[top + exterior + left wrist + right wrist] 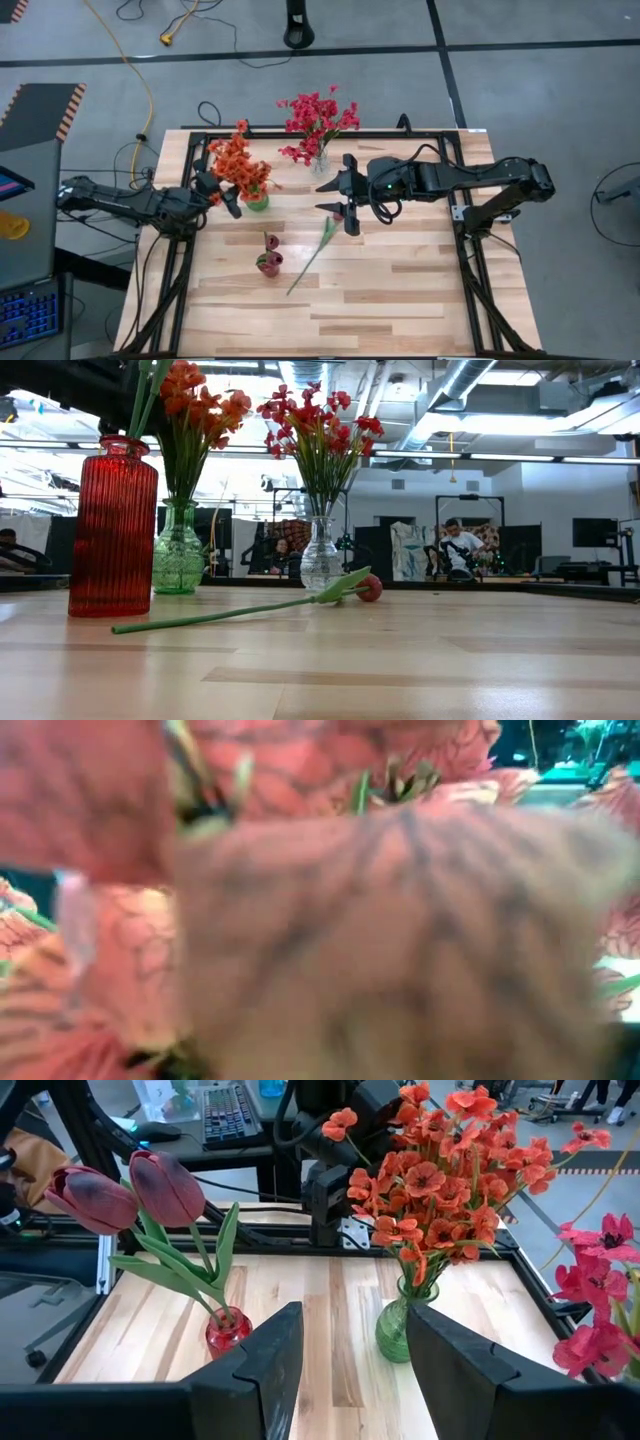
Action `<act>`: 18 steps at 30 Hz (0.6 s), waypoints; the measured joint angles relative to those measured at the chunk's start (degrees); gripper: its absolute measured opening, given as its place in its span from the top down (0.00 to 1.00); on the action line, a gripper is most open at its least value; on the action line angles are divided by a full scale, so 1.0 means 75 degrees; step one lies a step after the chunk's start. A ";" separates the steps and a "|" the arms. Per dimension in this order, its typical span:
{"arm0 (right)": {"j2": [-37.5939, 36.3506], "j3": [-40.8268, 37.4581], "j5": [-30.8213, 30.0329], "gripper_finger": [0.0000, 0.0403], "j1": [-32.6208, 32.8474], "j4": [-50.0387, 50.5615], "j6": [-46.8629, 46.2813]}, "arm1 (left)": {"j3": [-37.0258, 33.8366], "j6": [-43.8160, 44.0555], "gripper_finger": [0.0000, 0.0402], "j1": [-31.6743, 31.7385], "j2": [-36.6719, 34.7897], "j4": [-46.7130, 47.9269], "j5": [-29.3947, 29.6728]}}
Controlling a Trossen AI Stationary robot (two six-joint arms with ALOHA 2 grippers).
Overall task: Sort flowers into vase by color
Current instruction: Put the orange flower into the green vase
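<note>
i see one dark red tulip (327, 229) lying flat on the table (400, 300) near centre, its thin green stem running toward 7 o'clock. two more tulip buds (130, 1190) stand in the red vase (268, 263). orange sprays (238, 165) fill the green vase (257, 201), pink-red sprays (318, 118) the clear vase (319, 163). my right tool (344, 198) hangs released above the tulip's bud end. my left tool (222, 193) is against the orange blooms; i cannot tell its grip.
</note>
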State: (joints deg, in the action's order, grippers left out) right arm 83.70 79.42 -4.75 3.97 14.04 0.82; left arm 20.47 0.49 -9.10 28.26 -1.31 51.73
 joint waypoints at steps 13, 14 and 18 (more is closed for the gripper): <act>0.0000 -0.0003 0.0000 0.50 0.0000 0.0003 -0.0131 | 0.0000 0.0999 0.46 0.0000 -0.0671 0.1952 -0.0365; 0.0000 -0.0003 0.0000 0.50 0.0000 0.0003 -0.0131 | 0.0000 0.1044 0.46 0.0000 -0.0751 0.2051 -0.0446; 0.0000 -0.0003 0.0000 0.50 0.0000 0.0003 -0.0128 | 0.0003 0.1162 0.47 0.0000 -0.1079 0.2309 -0.0665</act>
State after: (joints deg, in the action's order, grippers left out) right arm 83.70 79.40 -4.75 3.97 14.06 -0.14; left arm 20.49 9.21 -9.10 20.17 16.01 46.74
